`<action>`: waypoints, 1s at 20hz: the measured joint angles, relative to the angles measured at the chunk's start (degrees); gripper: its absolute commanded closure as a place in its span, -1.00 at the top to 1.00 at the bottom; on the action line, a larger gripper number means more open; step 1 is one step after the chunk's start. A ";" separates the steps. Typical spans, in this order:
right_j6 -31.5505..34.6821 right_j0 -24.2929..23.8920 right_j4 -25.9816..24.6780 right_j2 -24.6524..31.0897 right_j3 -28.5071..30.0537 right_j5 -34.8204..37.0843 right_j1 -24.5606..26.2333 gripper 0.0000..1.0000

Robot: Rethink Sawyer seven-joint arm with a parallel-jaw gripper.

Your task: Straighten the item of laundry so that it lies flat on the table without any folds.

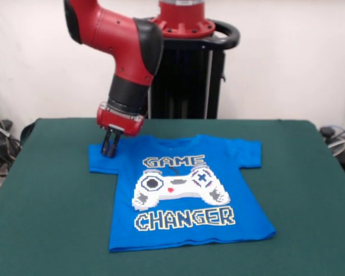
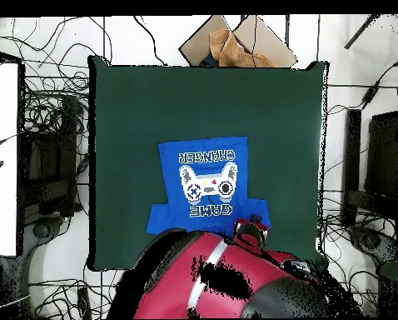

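The bright blue T-shirt lies print side up on the dark green table, its hem toward the front edge. It looks mostly flat, with both sleeves spread out. My gripper points down on the left sleeve in the front view. Its fingers are close together over the sleeve cloth near its middle. In the overhead view the shirt lies near the table's middle. There my gripper shows at the lower right sleeve, partly hidden by the red arm.
The black pedestal stands behind the table's far edge. In the overhead view a cardboard box lies beyond the table's top edge, and cables and equipment surround the table on the floor.
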 measured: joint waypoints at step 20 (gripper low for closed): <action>0.00 2.42 3.15 -3.69 -0.31 -6.39 4.00 -1.00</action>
